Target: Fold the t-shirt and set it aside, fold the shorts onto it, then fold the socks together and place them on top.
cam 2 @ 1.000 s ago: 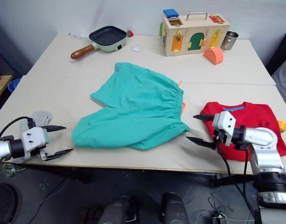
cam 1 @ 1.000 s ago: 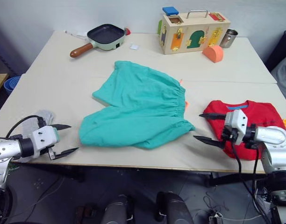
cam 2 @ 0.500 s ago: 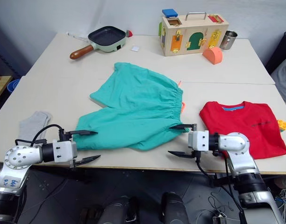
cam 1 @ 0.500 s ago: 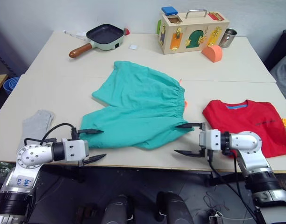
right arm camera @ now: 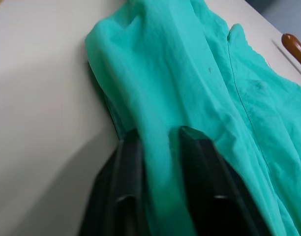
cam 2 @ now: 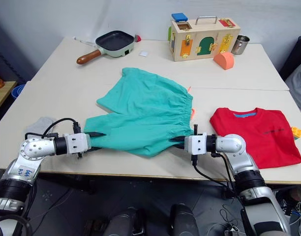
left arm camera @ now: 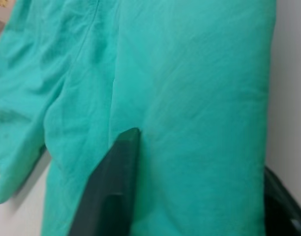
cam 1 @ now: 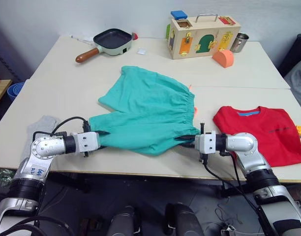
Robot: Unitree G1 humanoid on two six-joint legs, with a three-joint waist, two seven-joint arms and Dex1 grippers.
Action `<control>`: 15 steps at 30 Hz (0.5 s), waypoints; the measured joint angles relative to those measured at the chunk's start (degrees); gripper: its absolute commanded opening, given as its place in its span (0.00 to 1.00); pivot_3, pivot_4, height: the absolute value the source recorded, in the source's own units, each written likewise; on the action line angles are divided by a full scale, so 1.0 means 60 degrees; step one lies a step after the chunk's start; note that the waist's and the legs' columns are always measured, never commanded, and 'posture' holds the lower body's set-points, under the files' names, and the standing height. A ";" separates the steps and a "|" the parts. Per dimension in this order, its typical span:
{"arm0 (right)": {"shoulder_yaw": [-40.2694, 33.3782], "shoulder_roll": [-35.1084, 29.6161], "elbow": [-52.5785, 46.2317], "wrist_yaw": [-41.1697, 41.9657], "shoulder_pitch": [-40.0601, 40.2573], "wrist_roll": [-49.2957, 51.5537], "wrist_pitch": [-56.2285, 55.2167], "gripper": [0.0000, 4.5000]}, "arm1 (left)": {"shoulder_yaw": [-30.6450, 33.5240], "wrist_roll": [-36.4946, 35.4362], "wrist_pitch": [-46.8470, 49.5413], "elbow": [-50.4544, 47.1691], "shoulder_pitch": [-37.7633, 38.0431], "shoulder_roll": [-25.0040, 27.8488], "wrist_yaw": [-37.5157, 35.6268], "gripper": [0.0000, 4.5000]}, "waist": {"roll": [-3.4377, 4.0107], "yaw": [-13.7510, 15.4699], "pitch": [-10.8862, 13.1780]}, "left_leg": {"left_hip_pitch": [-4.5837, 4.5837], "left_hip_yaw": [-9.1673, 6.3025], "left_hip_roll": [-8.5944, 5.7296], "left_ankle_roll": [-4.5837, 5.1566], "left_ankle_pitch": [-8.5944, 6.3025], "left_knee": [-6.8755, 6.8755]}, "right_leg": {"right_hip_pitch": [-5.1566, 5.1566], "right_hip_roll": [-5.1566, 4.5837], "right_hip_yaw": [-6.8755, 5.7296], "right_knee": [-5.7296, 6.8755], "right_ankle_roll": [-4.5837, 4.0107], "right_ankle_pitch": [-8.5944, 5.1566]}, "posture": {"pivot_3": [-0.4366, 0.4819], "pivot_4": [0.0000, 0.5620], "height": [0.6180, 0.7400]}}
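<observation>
Head views: the shorts lie spread at the middle of the table, waistband toward the robot's right. The t-shirt lies flat on the table's right side, apart from the shorts. A sock rests near the left front edge, partly behind the left arm. A pan, a wooden box, a metal cup and an orange block stand along the far edge.

Wrist views add the detail of the grip. Right wrist view: the right gripper has both black fingers narrowly set with a fold of the shorts' near hem pinched between them. Left wrist view: one finger of the left gripper lies on top of the teal cloth; the other sits at the cloth's far edge, so the leg corner lies between them.
</observation>
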 measured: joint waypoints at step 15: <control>-0.0511 -0.2418 -0.4821 0.2215 0.2839 0.4491 0.5082 0.00 | 0.1302 -0.5199 0.6446 -0.5773 0.3417 0.2117 -0.3256 0.01 | 0.0023 0.0051 0.0019 | -0.0024 -0.0064 0.0008 0.0017 -0.0049 -0.0006 | 0.0051 0.0003 -0.0016 -0.0138 0.0003 -0.0003 | 0.48 0.27 1.00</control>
